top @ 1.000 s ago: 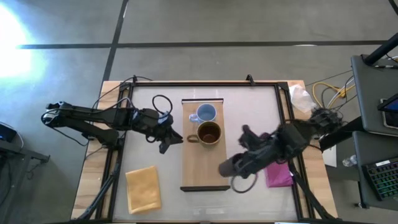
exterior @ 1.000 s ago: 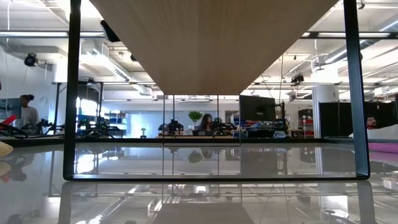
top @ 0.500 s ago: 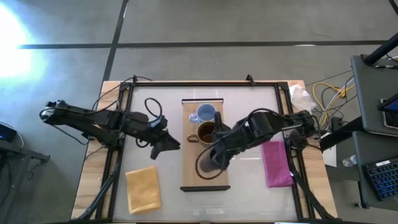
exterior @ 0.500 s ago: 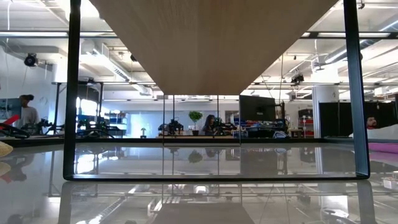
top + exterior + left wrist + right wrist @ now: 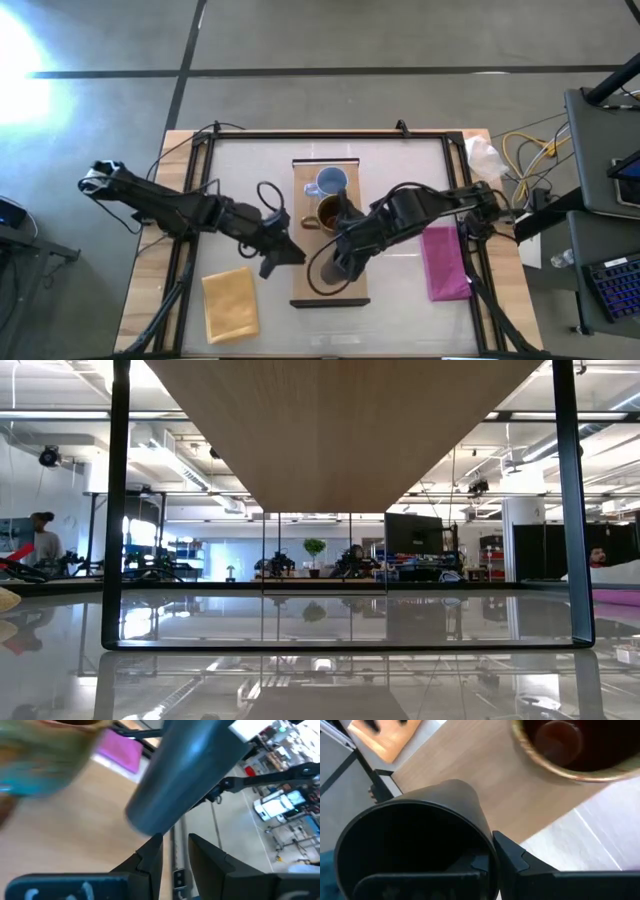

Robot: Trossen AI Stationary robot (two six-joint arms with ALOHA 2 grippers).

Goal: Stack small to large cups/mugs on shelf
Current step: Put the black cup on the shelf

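Observation:
The shelf (image 5: 325, 296) stands in the middle of the table; the low view shows its underside (image 5: 340, 430). The light-blue mug (image 5: 330, 182) stands at its far end, and the brown mug (image 5: 336, 212) just nearer. My right gripper (image 5: 340, 262) is shut on the black cup (image 5: 327, 272) over the shelf's near half. In the right wrist view the cup (image 5: 415, 845) fills the picture, with the brown mug (image 5: 570, 745) beyond. My left gripper (image 5: 285, 252) is open and empty at the shelf's left edge. Its fingers (image 5: 150, 857) point at the black cup's side (image 5: 185, 775). My right gripper holds the black cup by its rim (image 5: 487, 842), with one finger inside (image 5: 477, 862) and one outside (image 5: 512, 855) the wall. The fingers come slanting from the table's far right. The cup is tilted, its base toward the near left. Whether it touches the shelf, I cannot tell.
A yellow cloth (image 5: 230, 303) lies at the near left and a magenta cloth (image 5: 443, 262) right of the shelf. A black frame (image 5: 320, 134) runs round the table. The shelf's dark legs (image 5: 118, 510) stand on the glossy top. A white bag (image 5: 485, 155) lies at the far right corner.
My right gripper has carried the black cup from beside the magenta cloth toward the table's left, to above the shelf's near half. My left gripper has gone toward the near edge and right, up to the shelf's left edge.

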